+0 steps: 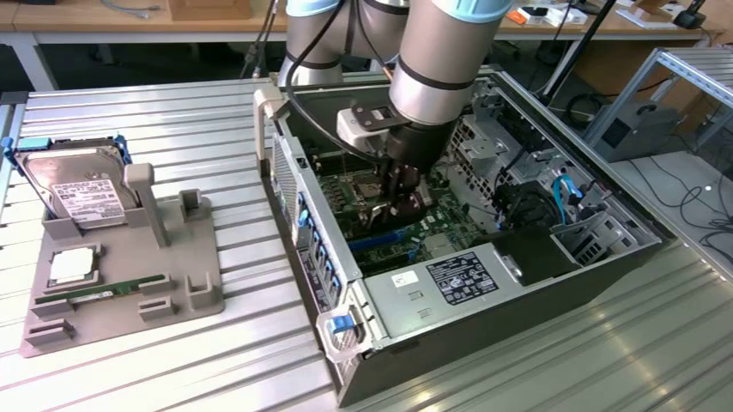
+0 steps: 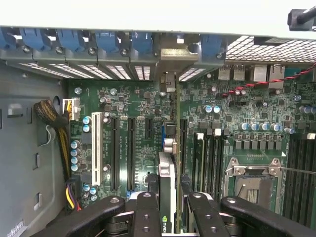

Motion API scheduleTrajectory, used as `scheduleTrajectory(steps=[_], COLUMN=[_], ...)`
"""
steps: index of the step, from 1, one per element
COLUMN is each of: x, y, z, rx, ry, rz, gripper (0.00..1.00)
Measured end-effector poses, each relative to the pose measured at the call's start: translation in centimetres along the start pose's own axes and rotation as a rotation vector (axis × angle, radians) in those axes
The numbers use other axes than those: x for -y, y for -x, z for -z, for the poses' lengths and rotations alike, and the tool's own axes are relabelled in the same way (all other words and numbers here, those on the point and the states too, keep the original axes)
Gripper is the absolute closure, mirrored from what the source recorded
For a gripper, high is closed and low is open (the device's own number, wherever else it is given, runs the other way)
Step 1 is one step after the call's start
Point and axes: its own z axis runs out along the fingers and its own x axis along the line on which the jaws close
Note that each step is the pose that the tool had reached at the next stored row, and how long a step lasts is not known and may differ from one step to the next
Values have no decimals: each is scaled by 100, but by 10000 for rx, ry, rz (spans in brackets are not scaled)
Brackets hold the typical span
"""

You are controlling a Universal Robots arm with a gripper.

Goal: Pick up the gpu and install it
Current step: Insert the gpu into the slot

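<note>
Tool (image 2: 167, 210) gripping gpu (image 2: 166, 182) edge-on, lengthwise along slots (image 2: 123, 153)

Gray holder tray (image 1: 172, 292) sits on the slatted metal table (image 1: 137, 112). A hard drive (image 1: 81, 193) stands upright in it, a green memory stick (image 1: 81, 297) lies near its front edge, well apart.

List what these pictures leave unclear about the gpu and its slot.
- Exterior view: the gpu is largely covered by the gripper and arm.
- Wrist view: the gpu is edge-on, so its face stays unseen and the slot beneath is hidden.
- Whether its connector has seated: cannot tell.
</note>
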Motion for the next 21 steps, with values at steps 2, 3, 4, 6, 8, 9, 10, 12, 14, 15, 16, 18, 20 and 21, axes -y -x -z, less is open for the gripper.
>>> scheduleTrajectory(steps=[2, 3, 4, 6, 8, 9, 10, 12, 14, 15, 16, 18, 20, 21], x=[-4, -5, -6, -6, -6, -6, -6, -9, -25, -31, -30, -31, -31, -31], y=[-1, -2, -2, -2, -3, -3, -3, -3, -3, -2, -2, -3, -3, -4], z=[-4, -9, -13, -20, -29, -31, -31, -36, -43, -49, -51, -55, -61, -62], rx=[0, 0, 1, -1, -3, -5, -6, -4, -3, -3, -5, -6, -5, -6], ry=[0, 0, -1, -1, -5, -5, -5, -6, -7, -6, -6, -5, -7, -6], rz=[1, 1, -4, -40, -144, -167, -168, -170, -169, -169, -168, -168, -169, -168], gripper=[73, 73, 73, 73, 73, 73, 73, 73, 73, 73, 73, 73, 73, 73])
